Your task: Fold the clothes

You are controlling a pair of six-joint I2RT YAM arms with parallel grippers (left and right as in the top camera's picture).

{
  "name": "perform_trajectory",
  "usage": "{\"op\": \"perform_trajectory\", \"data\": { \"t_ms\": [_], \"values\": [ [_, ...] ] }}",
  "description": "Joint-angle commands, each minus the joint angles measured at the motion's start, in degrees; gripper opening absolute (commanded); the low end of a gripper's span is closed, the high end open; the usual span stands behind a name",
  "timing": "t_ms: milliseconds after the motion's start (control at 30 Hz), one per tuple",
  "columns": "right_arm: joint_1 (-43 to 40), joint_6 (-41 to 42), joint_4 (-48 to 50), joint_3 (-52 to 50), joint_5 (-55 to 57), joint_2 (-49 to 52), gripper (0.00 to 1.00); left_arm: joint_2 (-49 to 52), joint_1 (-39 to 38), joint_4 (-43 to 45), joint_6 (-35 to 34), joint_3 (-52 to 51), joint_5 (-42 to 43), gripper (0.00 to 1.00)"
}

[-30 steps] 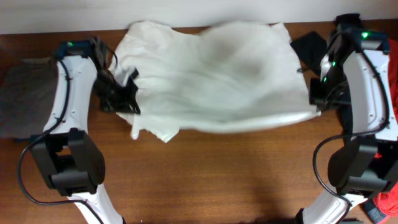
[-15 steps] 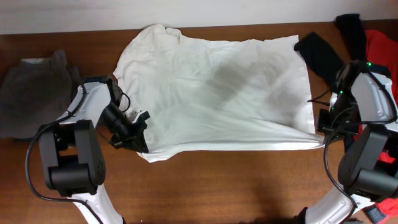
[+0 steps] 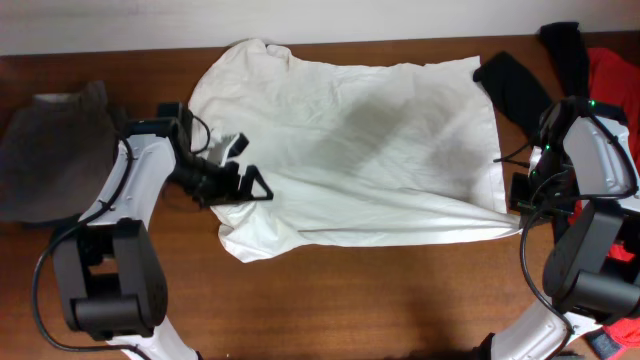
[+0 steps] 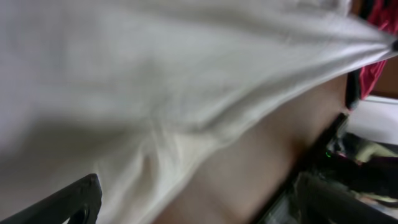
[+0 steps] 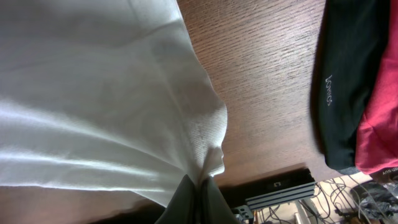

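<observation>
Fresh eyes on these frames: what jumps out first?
A large thin white T-shirt lies spread across the brown wooden table, its near right corner pinched in the right gripper. The left gripper hangs open over its left edge; a long black garment and an orange-red one lie far right.

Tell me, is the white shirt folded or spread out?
Spread out. The white T-shirt lies mostly flat across the table; both hem corners are bunched, the right one pinched in the right gripper.

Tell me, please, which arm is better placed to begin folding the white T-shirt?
Right, probably: the right gripper is shut on a corner of the T-shirt; the left gripper is open, holding nothing.
</observation>
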Motion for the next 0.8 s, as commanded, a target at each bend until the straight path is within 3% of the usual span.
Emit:
{"op": "perform_trajectory", "data": {
  "t_ms": [0,67,333,433,533,700,767],
  "values": [
    [0.3,0.4,0.4,-0.1,0.3,-1.5,0.04,-0.9,-0.3,-7.7,-8.4,0.1,-15.1,0.99],
    [0.3,0.4,0.9,-0.1,0.3,-1.5,0.04,-1.1,-0.3,-11.0,-11.3,0.1,-25.2,0.99],
    [0.3,0.4,1.1,-0.1,0.3,-1.5,0.04,-1.4,-1.2,-3.0,-11.5,-3.8,-27.4,0.96],
    [0.3,0.4,1.1,-0.1,0.1,-1.5,0.04,-1.4,-3.4,2.5,-11.5,-7.6,-26.3,0.76],
    [0.3,0.4,1.1,-0.1,0.1,-1.5,0.04,-1.4,-5.4,4.5,-11.5,-8.6,-26.3,0.7],
    [0.3,0.4,1.0,-0.1,0.1,-1.5,0.04,-1.4,-10.1,4.9,-11.5,-9.8,-26.4,0.07],
    [0.3,0.4,1.0,-0.1,0.1,-1.5,0.04,-1.4,-10.9,4.3,-11.5,-9.7,-26.3,0.0]
  ]
}}
